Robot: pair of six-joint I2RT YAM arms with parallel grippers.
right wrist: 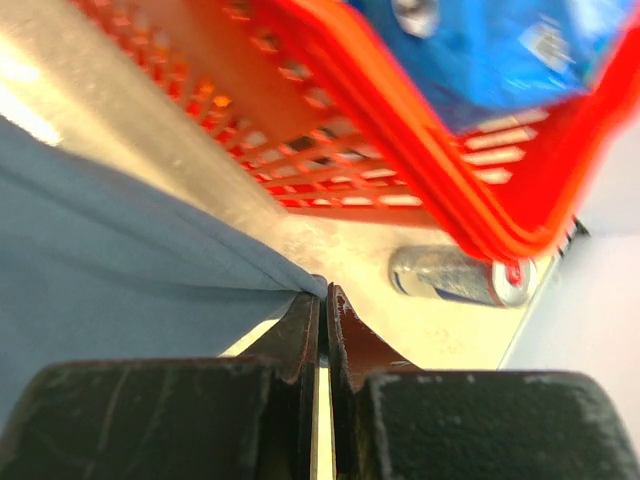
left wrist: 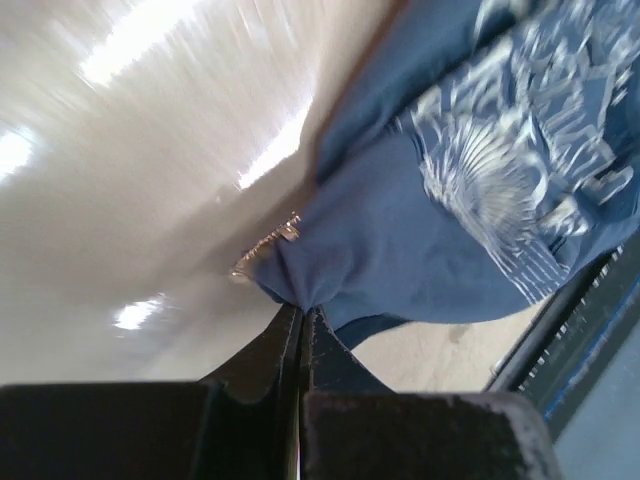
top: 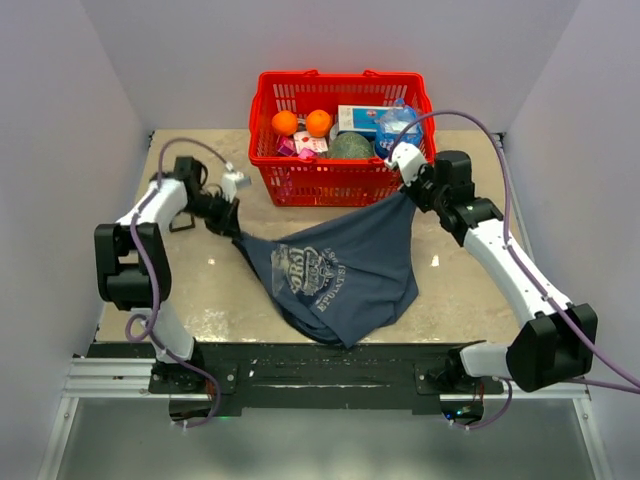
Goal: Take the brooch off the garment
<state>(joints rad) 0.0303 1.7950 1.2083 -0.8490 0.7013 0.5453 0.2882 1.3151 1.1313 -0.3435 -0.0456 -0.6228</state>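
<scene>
In front of the basket, on its near side, a dark blue garment is stretched across the table, its lower fold sagging furthest from the basket. Its white printed crest faces up. The lettering under the crest reads tilted from the top camera and is only partly legible.

Down and to the left of the basket's front left corner, the left gripper has its fingers pressed together on a bunched corner of the cloth. The brooch, a small gold piece, sits on that corner just past the fingertips. It is held up off the table.

At the basket's front right corner, the right gripper is clamped on the garment's opposite corner and holds it taut just below the red wall. A silver can stands upright just beside the basket's base there, and its print is blurred.

Inside the basket are two oranges, a blue-and-white box with unreadable text, and a blue bag.
</scene>
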